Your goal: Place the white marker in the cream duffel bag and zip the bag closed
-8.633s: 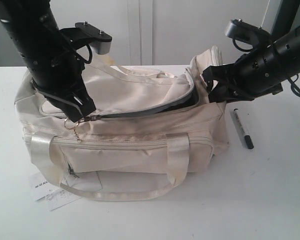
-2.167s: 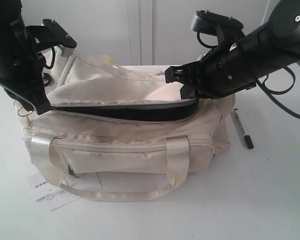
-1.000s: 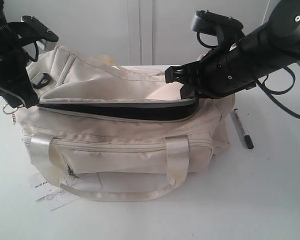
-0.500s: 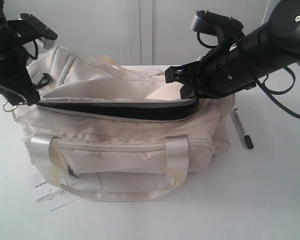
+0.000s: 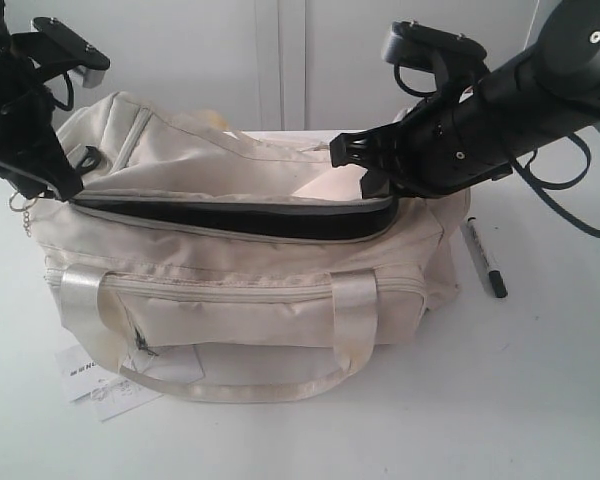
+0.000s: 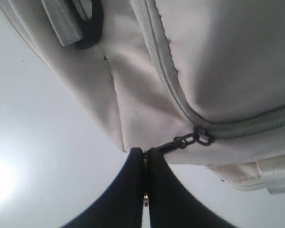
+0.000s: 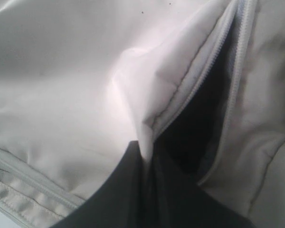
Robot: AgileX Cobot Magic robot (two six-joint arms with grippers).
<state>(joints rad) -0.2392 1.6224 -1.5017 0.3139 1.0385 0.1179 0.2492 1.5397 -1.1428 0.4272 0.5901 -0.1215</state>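
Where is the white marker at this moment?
In the exterior view the marker lies on the table at the right side, close beside the bag's right end and outside it.

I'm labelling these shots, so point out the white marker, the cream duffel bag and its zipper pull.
white marker (image 5: 483,258): exterior view, middle of its barrel.
cream duffel bag (image 5: 230,318): exterior view, front side panel.
zipper pull (image 6: 185,140): left wrist view, its dark chain links.

A white table (image 5: 540,400) stands before a pale panelled wall (image 5: 230,60).
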